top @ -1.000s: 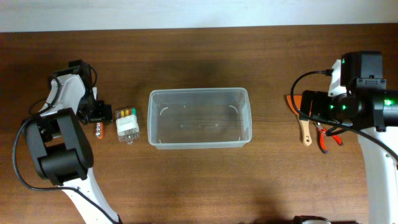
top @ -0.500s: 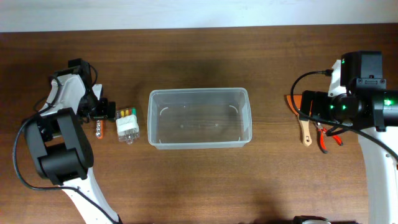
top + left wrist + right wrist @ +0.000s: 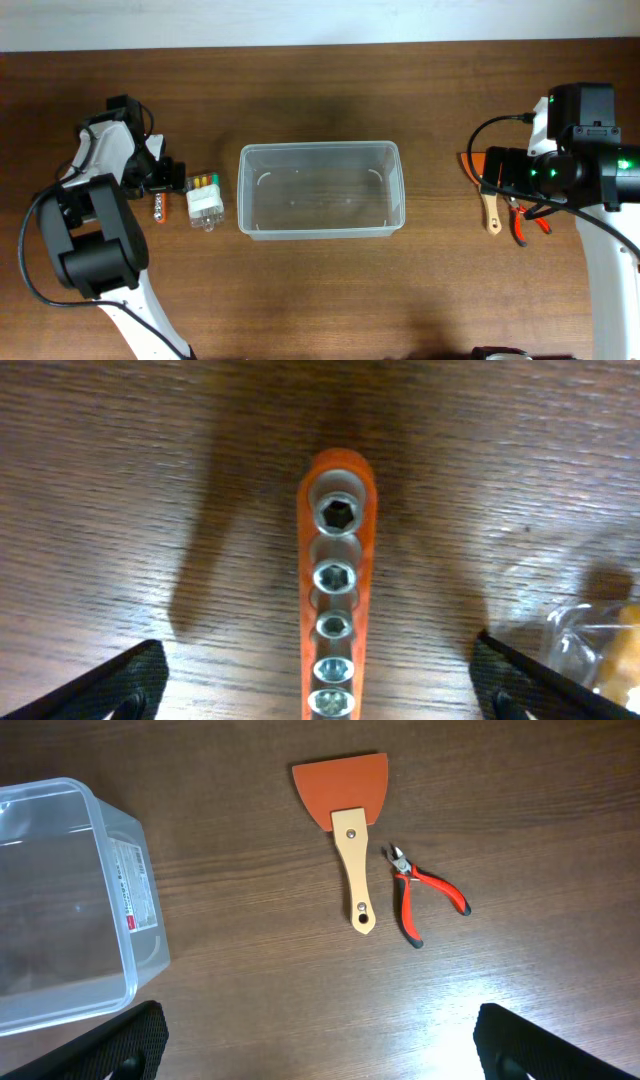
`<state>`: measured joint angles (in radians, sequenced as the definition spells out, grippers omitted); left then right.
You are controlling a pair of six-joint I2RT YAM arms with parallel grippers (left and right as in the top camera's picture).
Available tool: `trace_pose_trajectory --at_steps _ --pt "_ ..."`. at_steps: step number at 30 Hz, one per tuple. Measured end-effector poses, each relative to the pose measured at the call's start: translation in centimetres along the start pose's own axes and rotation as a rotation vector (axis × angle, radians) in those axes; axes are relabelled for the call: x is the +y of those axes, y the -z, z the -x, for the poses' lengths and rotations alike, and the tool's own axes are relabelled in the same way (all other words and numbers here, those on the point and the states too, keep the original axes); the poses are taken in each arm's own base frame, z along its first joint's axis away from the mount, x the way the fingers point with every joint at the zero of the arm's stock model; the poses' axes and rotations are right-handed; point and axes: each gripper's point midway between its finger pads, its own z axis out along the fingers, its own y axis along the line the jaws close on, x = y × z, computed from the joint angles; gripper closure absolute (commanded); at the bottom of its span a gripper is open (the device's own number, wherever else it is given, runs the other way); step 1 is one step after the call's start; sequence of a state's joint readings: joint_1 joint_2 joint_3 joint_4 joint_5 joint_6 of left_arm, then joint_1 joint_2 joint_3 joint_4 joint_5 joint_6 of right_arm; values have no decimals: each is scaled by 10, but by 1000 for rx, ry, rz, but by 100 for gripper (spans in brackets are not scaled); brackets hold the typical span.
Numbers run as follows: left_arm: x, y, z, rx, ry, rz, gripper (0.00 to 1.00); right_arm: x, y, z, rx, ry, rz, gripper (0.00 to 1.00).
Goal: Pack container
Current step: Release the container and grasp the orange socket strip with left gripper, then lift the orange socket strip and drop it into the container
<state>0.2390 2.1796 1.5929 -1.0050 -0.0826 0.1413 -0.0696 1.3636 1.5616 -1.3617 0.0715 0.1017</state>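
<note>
The clear rectangular container [image 3: 320, 189] stands empty at the table's middle; its corner shows in the right wrist view [image 3: 70, 900]. My left gripper [image 3: 160, 180] is open and low over an orange socket holder with several silver sockets [image 3: 335, 600], which lies between its fingers [image 3: 320, 690]. A small clear battery pack [image 3: 204, 201] lies between that holder and the container. My right gripper [image 3: 320, 1040] is open and empty above bare wood, near an orange scraper with a wooden handle [image 3: 347, 820] and red-handled cutters [image 3: 425, 892].
The scraper [image 3: 488, 200] and the cutters [image 3: 522, 218] lie partly under the right arm at the table's right. The battery pack's edge shows at the right of the left wrist view [image 3: 600, 645]. A pale wall band runs along the table's far edge.
The left gripper has shifted slightly up and right over the socket holder. The right arm and the container have not moved.
</note>
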Motion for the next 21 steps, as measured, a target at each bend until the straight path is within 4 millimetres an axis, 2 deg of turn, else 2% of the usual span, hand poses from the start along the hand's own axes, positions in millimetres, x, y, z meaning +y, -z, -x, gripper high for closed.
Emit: trace_pose_trajectory --at_steps 2,4,8,10,11,13,14,20,21 --pt "-2 -1 0 -10 4 -13 27 0 0 0 0 0 0 1" --pt "-5 -2 -1 -17 -3 -26 36 0 0 0 0 0 0 1" --pt "-7 -3 -2 -22 0 -35 41 0 0 0 0 1 0 1" --pt "-8 -3 -2 -24 1 -41 55 0 0 0 0 0 0 1" --pt "-9 -3 -3 -23 -3 -45 65 0 0 0 0 0 0 1" --pt "-10 -3 -3 -22 0 -48 73 0 0 0 0 0 0 1" --pt "-10 -3 -4 -21 -3 -47 75 0 0 0 0 0 0 1" --pt "-11 -3 -4 -19 -6 -48 78 0 0 0 0 0 0 1" --pt "-11 -3 -4 -19 -6 -48 81 0 0 0 0 -1 0 1"
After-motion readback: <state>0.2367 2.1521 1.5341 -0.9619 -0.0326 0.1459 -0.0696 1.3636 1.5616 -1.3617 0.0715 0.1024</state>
